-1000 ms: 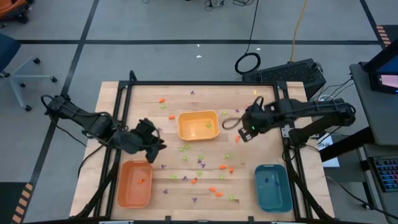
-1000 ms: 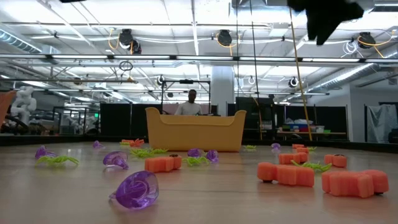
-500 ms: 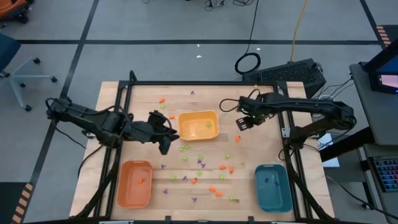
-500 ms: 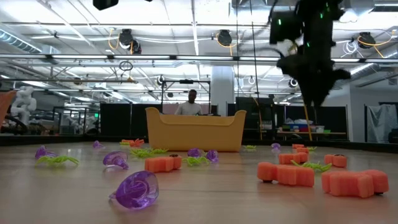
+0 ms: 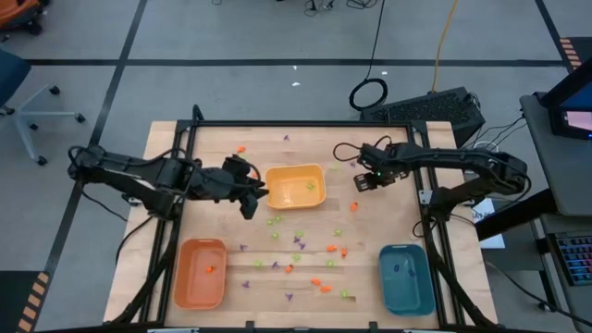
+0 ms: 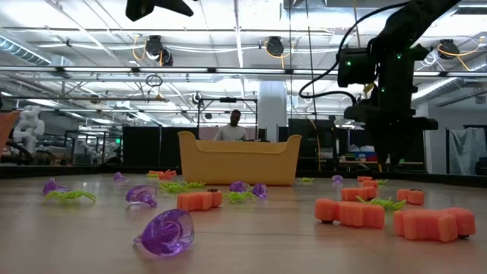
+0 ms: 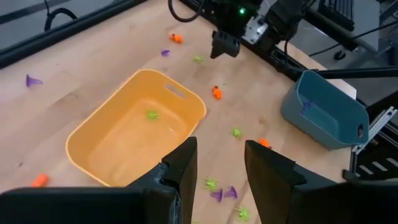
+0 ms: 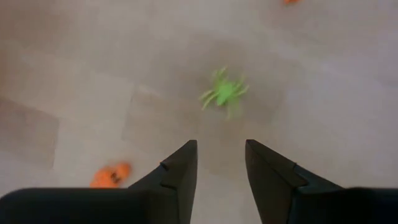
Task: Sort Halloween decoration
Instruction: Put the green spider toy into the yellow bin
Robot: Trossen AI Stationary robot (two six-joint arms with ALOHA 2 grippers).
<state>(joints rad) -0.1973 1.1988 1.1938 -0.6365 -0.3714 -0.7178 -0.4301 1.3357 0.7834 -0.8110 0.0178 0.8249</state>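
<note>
Two pincers are at work over your wooden table (image 5: 213, 148). Your right gripper (image 5: 363, 181) points straight down with its fingers a little apart and nothing between them. A green spider (image 8: 222, 91) lies on the wood just ahead of the fingertips, so I think you are lining up to grab it. An orange piece (image 8: 110, 175) sits off to one side of those fingers.

Your left gripper (image 5: 250, 202) hangs beside the yellow tray (image 5: 294, 186), its fingers also a little apart and holding nothing. One green spider (image 7: 152, 114) already lies inside that tray, so greens seem to go there.

Most of the Halloween decoration (image 5: 298, 242) is scattered on the wood between the trays, away from both pincers. The orange tray (image 5: 201, 272) and teal tray (image 5: 404, 277) wait at the near edge. Far behind the table a person (image 6: 235, 125) stands in a big workshop with ceiling lights.
</note>
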